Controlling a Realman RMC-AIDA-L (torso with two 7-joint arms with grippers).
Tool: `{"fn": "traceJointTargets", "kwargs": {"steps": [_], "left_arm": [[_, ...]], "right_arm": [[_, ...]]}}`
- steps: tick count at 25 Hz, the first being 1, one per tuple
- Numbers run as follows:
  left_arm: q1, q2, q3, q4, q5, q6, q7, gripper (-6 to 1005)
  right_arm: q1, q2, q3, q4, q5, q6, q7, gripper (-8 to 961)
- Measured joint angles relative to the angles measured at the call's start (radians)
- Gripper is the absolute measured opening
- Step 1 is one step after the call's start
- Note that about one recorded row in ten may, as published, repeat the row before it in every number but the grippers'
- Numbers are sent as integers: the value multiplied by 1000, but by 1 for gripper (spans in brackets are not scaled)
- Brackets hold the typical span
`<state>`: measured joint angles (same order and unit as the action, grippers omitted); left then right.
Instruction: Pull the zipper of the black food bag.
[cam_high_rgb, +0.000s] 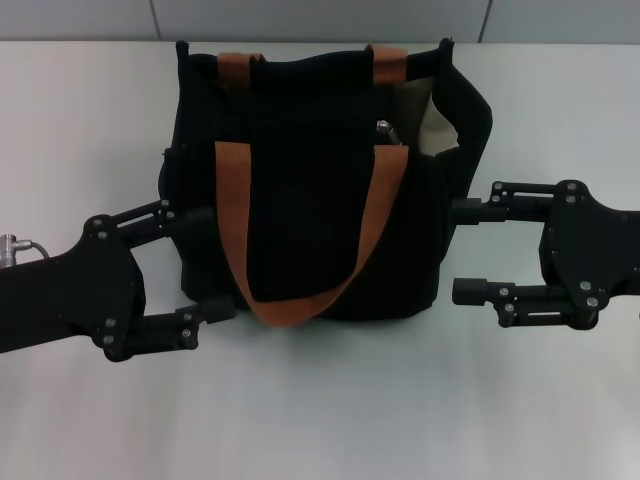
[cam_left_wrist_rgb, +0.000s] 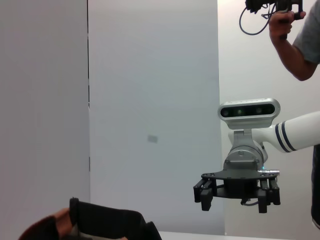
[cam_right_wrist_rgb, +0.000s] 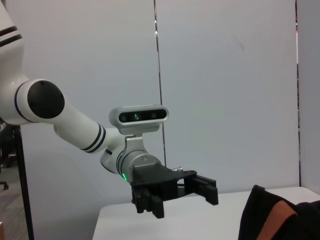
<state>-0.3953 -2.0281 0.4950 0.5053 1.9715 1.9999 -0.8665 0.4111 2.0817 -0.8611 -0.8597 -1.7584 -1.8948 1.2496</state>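
The black food bag (cam_high_rgb: 300, 200) stands upright in the middle of the white table, with two orange-brown straps; the front strap (cam_high_rgb: 300, 300) hangs down its front. The bag's right end gapes and shows the pale lining (cam_high_rgb: 432, 125). The zipper (cam_high_rgb: 387, 131), a small silver tab, sits at the top edge near the right end of the front strap. My left gripper (cam_high_rgb: 208, 264) is open at the bag's lower left side, its fingertips right by the fabric. My right gripper (cam_high_rgb: 456, 249) is open just off the bag's right side, level with its lower half.
The left wrist view shows the bag's top (cam_left_wrist_rgb: 105, 220) and my right gripper (cam_left_wrist_rgb: 233, 204) beyond it, with a person (cam_left_wrist_rgb: 300, 45) at the wall behind. The right wrist view shows my left gripper (cam_right_wrist_rgb: 180, 200) and a corner of the bag (cam_right_wrist_rgb: 275, 217).
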Motion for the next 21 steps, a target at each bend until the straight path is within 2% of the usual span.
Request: {"fn": "traceJointTargets", "kwargs": {"steps": [21], "left_arm": [[17, -13, -17, -1, -6, 4, 100, 808]], "right_arm": [[-5, 0, 10, 3, -2, 1, 5, 710]]}}
